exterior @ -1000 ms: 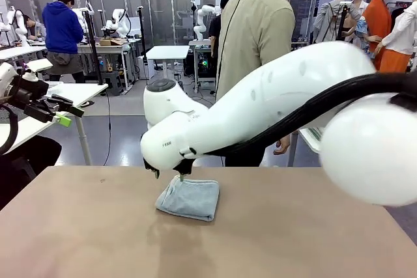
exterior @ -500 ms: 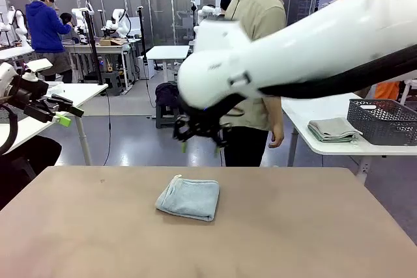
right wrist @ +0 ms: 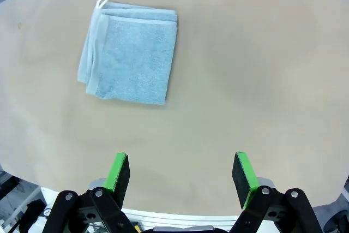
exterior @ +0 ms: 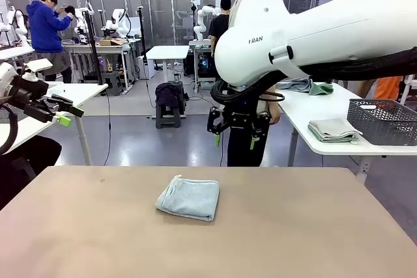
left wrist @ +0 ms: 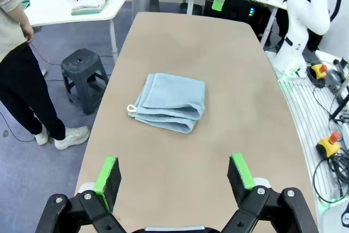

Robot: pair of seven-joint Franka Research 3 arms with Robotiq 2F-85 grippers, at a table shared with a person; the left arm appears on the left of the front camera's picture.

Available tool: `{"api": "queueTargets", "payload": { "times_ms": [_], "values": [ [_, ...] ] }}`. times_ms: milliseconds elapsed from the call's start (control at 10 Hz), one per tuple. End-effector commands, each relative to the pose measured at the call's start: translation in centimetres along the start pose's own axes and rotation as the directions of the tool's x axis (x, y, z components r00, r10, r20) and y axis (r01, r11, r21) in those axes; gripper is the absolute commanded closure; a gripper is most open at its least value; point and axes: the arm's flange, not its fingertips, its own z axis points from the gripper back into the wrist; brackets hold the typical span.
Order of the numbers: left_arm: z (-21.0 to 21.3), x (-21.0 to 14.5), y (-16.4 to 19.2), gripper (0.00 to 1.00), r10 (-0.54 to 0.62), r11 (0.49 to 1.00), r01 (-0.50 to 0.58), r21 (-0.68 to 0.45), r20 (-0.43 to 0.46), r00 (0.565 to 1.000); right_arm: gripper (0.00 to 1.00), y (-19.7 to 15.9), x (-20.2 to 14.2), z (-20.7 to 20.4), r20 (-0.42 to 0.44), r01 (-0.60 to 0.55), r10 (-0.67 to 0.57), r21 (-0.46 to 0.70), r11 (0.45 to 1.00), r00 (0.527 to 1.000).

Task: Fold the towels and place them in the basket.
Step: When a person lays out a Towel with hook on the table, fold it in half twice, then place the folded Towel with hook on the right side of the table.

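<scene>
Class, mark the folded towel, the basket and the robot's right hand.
folded towel (exterior: 189,198): front view, middle of its top face.
basket (exterior: 384,125): front view, mesh side wall.
right hand (right wrist: 182,172): right wrist view, midway between its fingertips.

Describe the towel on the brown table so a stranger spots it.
On the big brown table, near its middle, lies a pale blue-grey folded towel with a corner loop. The other folded cloths sit on the white side table by the basket.

The towel (exterior: 188,198) is soft terry cloth, the table (exterior: 293,226) smooth and matt, the basket (exterior: 384,122) latticed plastic.
</scene>
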Motion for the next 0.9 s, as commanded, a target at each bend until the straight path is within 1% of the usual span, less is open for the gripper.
{"api": "queueTargets", "payload": {
  "times_ms": [0, 800],
  "values": [
    [-0.06, 0.03, -0.05, 0.0, -0.003, 1.0, 0.003, -0.007, -0.01, 1.0, 0.06, 0.88, -0.22, 0.11, 0.003, 0.03, -0.03, 0.001, 1.0, 1.0],
    [-0.06, 0.03, -0.05, 0.0, -0.003, 1.0, 0.003, -0.007, -0.01, 1.0, 0.06, 0.88, -0.22, 0.11, 0.003, 0.03, -0.03, 0.001, 1.0, 1.0]
  ]
}}
